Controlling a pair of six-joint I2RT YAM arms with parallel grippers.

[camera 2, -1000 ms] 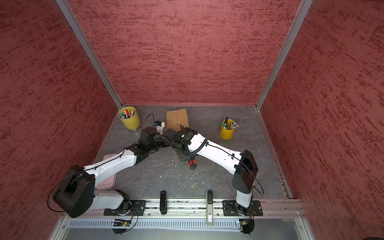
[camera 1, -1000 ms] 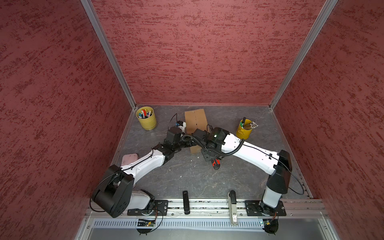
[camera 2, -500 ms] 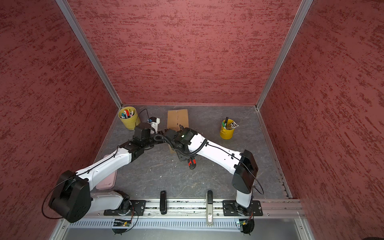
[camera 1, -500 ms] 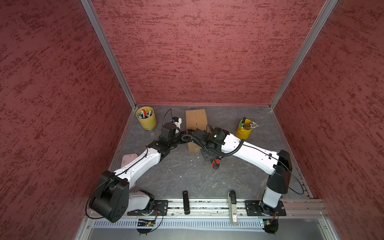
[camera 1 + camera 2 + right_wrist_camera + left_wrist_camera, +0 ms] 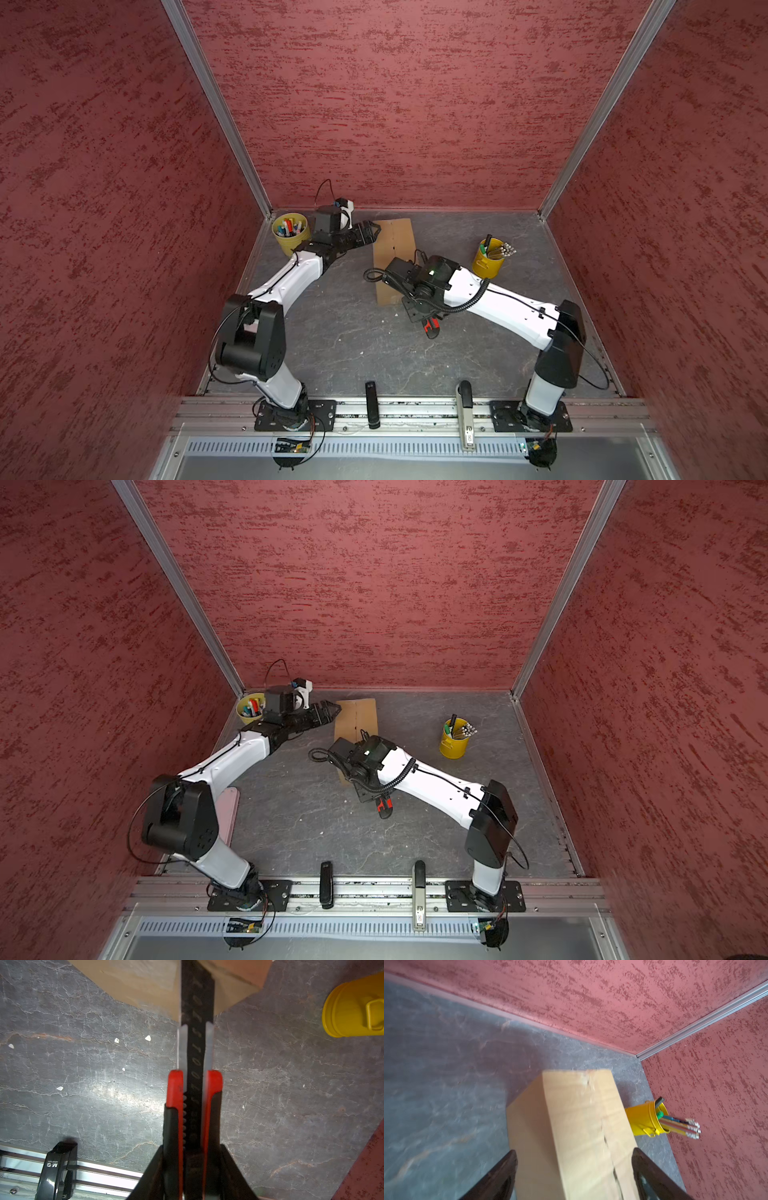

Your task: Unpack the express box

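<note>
The express box (image 5: 394, 243) (image 5: 357, 717), a brown oblong carton with its flaps down, lies at the back middle of the grey floor. My left gripper (image 5: 372, 230) (image 5: 333, 709) is at its far left end and is open. In the left wrist view its dark fingers (image 5: 506, 1172) stand on either side of the express box (image 5: 581, 1126). My right gripper (image 5: 194, 1167) is shut on a red and black utility knife (image 5: 195, 1105) (image 5: 430, 326). The knife's black blade reaches onto the near end of the express box (image 5: 145, 985).
A yellow cup of markers (image 5: 291, 237) stands at the back left, close behind my left wrist. A yellow cup of pencils (image 5: 490, 259) (image 5: 645, 1120) stands right of the box. A pink pad (image 5: 228, 808) lies at the left. Two black tools (image 5: 371, 403) (image 5: 465, 409) rest on the front rail.
My left arm has swung away from the box's near left side toward the back wall, and its gripper is now at the box's far left end. The right arm has held still.
</note>
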